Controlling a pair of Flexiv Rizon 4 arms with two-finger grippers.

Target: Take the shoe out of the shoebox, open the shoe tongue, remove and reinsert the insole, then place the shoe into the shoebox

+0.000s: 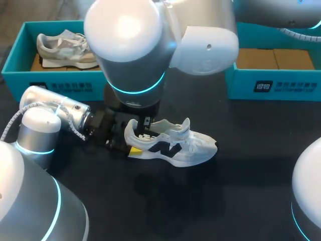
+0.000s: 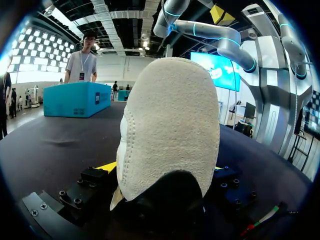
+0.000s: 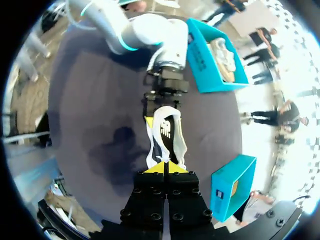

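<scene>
L gripper (image 2: 162,168): clamped on heel of the shoe (image 1: 178,144), one yellow tip each side, both touching. Shoe stands upright on its sole, toe pointing away from L gripper, toward my right.

R gripper (image 3: 164,168): comes down from above, over the shoe's opening, near L gripper. Yellow tips pressed together, no gap seen. Can't tell if any of the white upper is pinched.

Shoe is on the dark table (image 1: 225,201), abt mid-table. Blue shoebox (image 1: 15,60) at far left w/ a second shoe (image 1: 62,47) inside. Another blue box (image 1: 281,85) at far right. Both well apart from the held shoe.
</scene>
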